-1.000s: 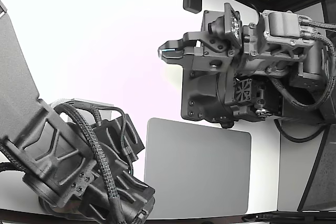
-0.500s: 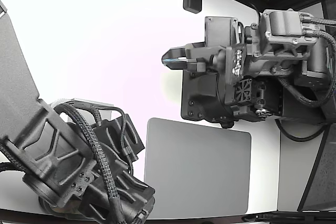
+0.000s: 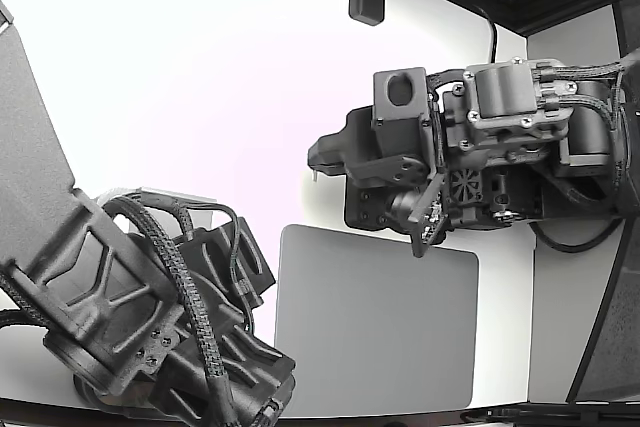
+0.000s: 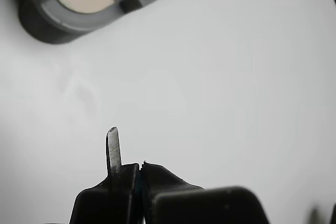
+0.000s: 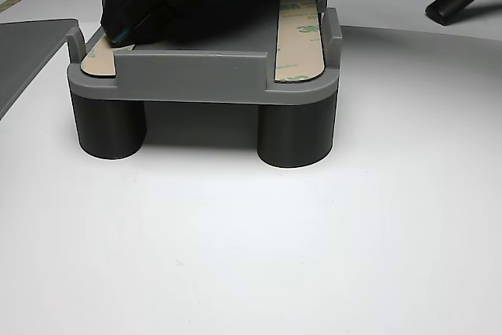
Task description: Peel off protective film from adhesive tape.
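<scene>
Tape strips: two tan, round-ended adhesive tape strips lie flat in the grey plastic fixture (image 5: 196,76). The right-hand tape strip (image 5: 300,33) in the other view is fully exposed and carries faint green print on its backing; the left-hand tape strip (image 5: 97,59) shows only its rounded near end, the rest hidden under the arm.
Fixture: a grey tray with raised side tabs, standing on dark cylindrical legs (image 5: 295,132) on the white tabletop (image 5: 251,241). In the wrist view only one corner of it shows, with a patch of tan tape inside.
Blade: a thin, pale metal blade on the left finger stands upright past the closed tips in the wrist view, its free end in the air over bare white surface, apart from the fixture.
Gripper: the black two-fingered gripper (image 4: 139,174) has its tips pressed together, no gap visible between them.
Arm pose: in the exterior view the gripper (image 3: 320,159) points toward that view's left, the bulky wrist and cabling behind it on that view's right, its body overlapping the dark fixture block.
Nearby: a flat grey rectangular mat (image 3: 375,322) lies just below the gripper in the exterior view; a second black arm (image 3: 130,297) fills that view's lower left.
</scene>
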Available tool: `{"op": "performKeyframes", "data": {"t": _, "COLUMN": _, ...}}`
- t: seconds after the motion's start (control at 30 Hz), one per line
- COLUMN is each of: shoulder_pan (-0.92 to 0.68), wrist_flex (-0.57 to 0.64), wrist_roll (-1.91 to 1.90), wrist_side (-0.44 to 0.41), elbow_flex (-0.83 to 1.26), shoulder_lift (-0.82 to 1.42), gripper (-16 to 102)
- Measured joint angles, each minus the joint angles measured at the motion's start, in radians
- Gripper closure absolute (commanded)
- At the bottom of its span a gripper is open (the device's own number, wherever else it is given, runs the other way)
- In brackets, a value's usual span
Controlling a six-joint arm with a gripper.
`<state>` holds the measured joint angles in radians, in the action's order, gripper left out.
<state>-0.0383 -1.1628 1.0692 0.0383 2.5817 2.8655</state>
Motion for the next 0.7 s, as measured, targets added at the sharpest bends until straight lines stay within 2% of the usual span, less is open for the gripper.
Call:
{"op": "performKeyframes", "data": {"t": 0.13, "shoulder_pan": -0.023, "wrist_flex": 0.005, "wrist_roll": 0.071, "wrist_side": -0.043, "elbow_flex": -0.035, "shoulder_lift": -0.114, "gripper": 97}}
{"op": "performKeyframes", "data": {"t": 0.3, "shoulder_pan": -0.058, "wrist_flex": 0.069, "wrist_roll": 0.133, "wrist_side": -0.107, "elbow_flex": -0.037, "shoulder_lift": -0.264, "gripper": 97}}
{"op": "performKeyframes", "data": {"t": 0.57, "shoulder_pan": -0.095, "wrist_flex": 0.163, "wrist_roll": 0.209, "wrist_side": -0.126, "elbow_flex": 0.011, "shoulder_lift": -0.331, "gripper": 97}}
{"op": "performKeyframes", "data": {"t": 0.7, "shoulder_pan": -0.172, "wrist_flex": 0.252, "wrist_roll": 0.258, "wrist_side": -0.227, "elbow_flex": 0.043, "shoulder_lift": -0.342, "gripper": 97}}
